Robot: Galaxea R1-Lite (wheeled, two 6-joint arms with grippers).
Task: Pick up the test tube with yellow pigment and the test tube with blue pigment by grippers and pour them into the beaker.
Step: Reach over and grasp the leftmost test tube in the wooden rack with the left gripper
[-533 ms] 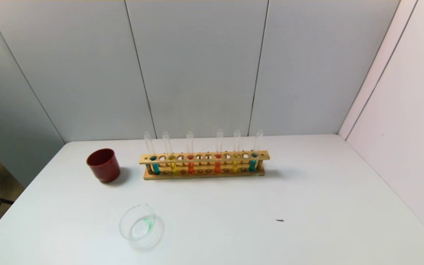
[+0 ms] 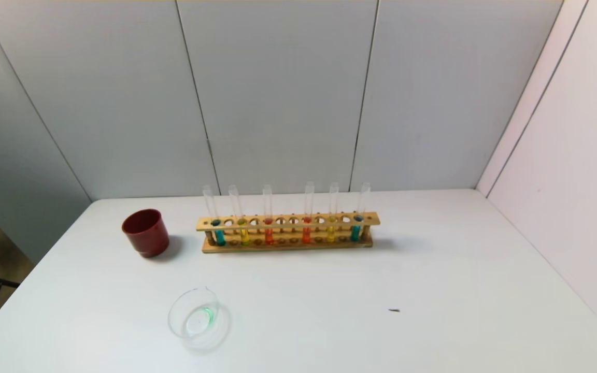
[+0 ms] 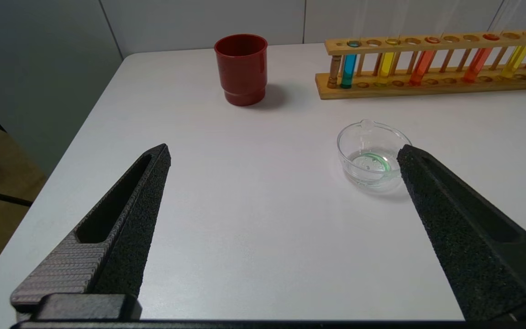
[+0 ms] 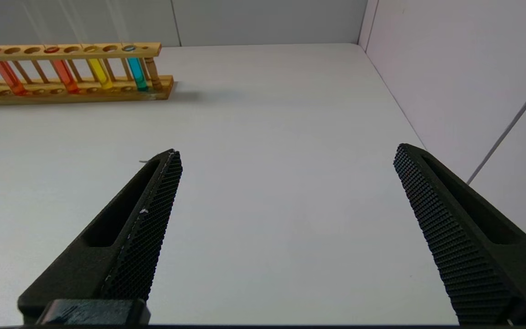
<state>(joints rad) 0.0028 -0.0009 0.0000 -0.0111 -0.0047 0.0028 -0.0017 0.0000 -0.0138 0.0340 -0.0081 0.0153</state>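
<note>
A wooden rack [image 2: 288,221] at the table's back holds several test tubes. From the left stand a blue tube [image 2: 219,235], a yellow tube [image 2: 245,235], two orange-red tubes, a second yellow tube [image 2: 331,233] and a teal-blue tube [image 2: 355,231]. The clear glass beaker [image 2: 195,317] sits at front left with a green trace at its bottom. Neither arm shows in the head view. My left gripper [image 3: 283,153] is open and empty, high over the table, with the beaker [image 3: 371,155] beside one finger. My right gripper [image 4: 286,153] is open and empty over bare table.
A dark red cup [image 2: 146,232] stands left of the rack. A small dark speck [image 2: 394,310] lies on the white table at front right. Grey wall panels close the back and right sides. The table's left edge drops off beside the cup.
</note>
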